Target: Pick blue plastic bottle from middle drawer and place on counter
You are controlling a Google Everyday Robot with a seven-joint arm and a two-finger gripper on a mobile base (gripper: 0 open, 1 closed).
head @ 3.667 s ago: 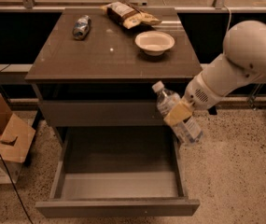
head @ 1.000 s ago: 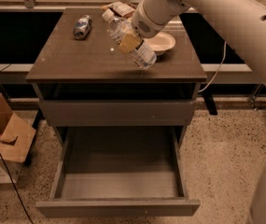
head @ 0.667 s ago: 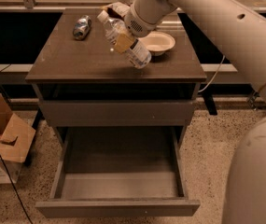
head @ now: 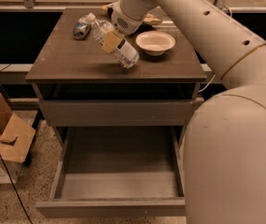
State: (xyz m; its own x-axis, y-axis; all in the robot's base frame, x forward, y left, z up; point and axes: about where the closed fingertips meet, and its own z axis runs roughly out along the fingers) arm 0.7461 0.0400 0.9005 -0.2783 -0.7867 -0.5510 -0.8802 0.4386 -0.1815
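Camera view: nearest, the arm (head: 235, 148) is seen bulking large, below and right of the counter (head: 72, 55). The drawer (head: 109, 207) is pulled out below the counter's front edge, its pale floor exposed. A box (head: 4, 141) is seen on the floor, down left of the counter. Up on the counter now: the gripper (head: 109, 41) is poised over its middle, and its tan fingers (head: 112, 36) are opening around the bottle (head: 127, 55). The bottle is tilted, cap toward the counter's back left, base down at its middle; whether the base touches the surface cannot be told. A bowl (head: 155, 42) is set on the counter's right half, just beside the bottle. A stubby can (head: 81, 27) is laid at the counter's back left. A bag (head: 152, 18) is glimpsed at the counter's back edge, mostly hidden by the arm.
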